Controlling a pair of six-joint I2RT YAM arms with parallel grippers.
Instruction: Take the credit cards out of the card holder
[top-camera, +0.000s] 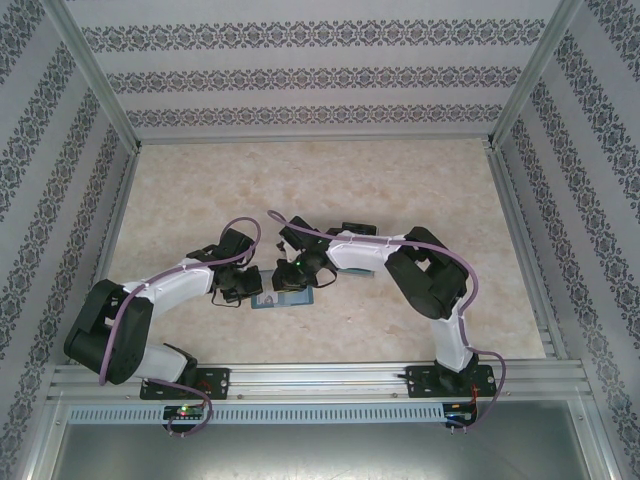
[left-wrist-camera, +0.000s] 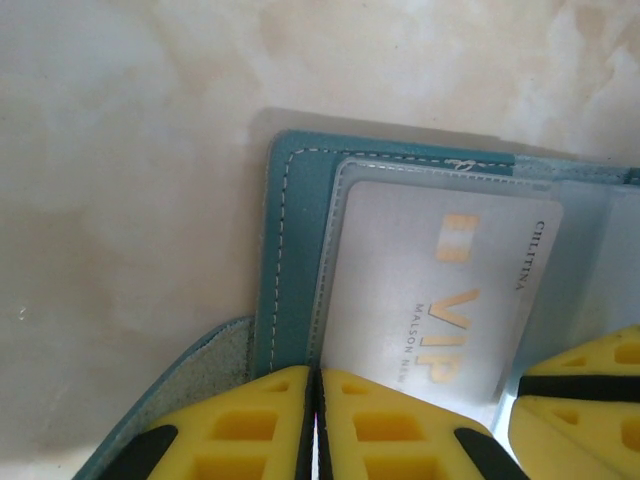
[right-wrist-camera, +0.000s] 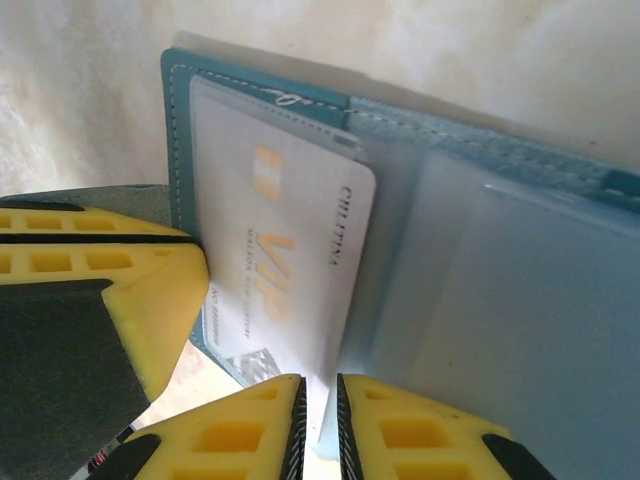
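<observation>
The teal card holder lies open on the table between the two arms. In the left wrist view the card holder shows a silver credit card with gold VIP lettering in a clear sleeve. My left gripper is shut on the holder's edge beside that card, and sits left of the holder from above. The right gripper is by the bottom edge of the credit card, jaws slightly open; the card sticks partly out of its sleeve in the card holder. Its other panel looks pale blue.
The marble-patterned table has patterned walls on three sides and a metal rail at the near edge. A right finger crowds the left wrist view; a left finger lies close by the right gripper.
</observation>
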